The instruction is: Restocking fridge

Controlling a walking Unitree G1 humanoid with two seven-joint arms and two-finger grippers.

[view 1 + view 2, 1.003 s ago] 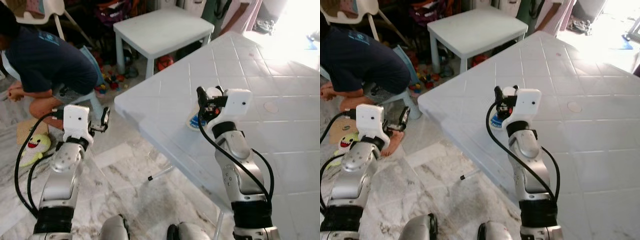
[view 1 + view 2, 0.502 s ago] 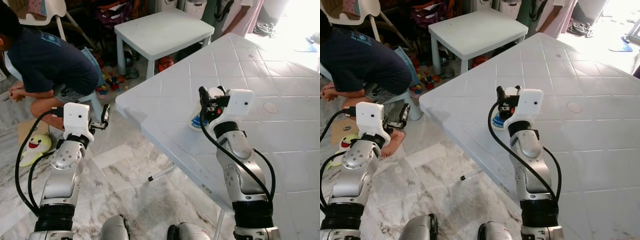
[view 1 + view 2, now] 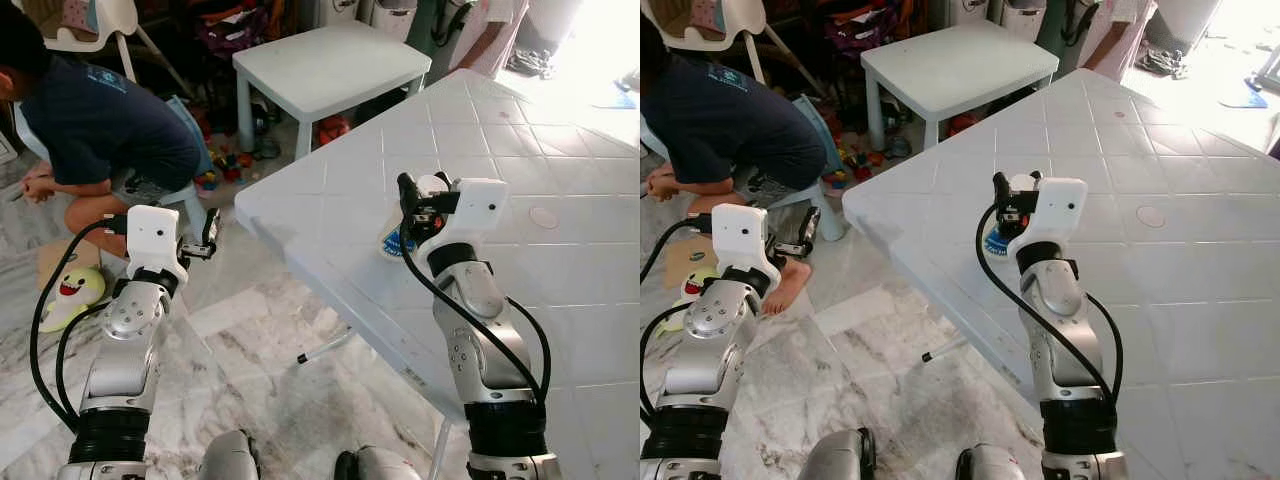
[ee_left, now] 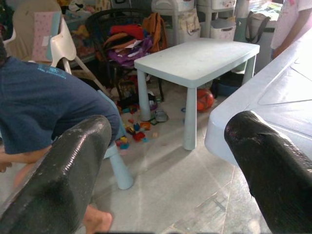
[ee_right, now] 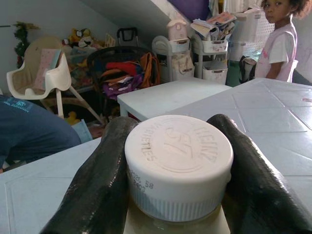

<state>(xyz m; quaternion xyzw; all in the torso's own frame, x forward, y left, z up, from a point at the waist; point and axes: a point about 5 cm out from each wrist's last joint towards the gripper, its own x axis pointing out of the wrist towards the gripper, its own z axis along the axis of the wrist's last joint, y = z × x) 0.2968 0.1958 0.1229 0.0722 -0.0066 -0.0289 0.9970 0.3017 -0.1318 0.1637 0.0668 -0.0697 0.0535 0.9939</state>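
Bright daylight comes in from the far right corner. It makes a white glare on the table (image 3: 560, 130), and the floor past it is washed out. The far left, with its clutter of toys, is dimmer. The head pictures are sharp, with no blur. In the wrist pictures the black fingers (image 4: 63, 175) up close look soft and fuzzy, and the white cap (image 5: 178, 163) is clear enough to read.
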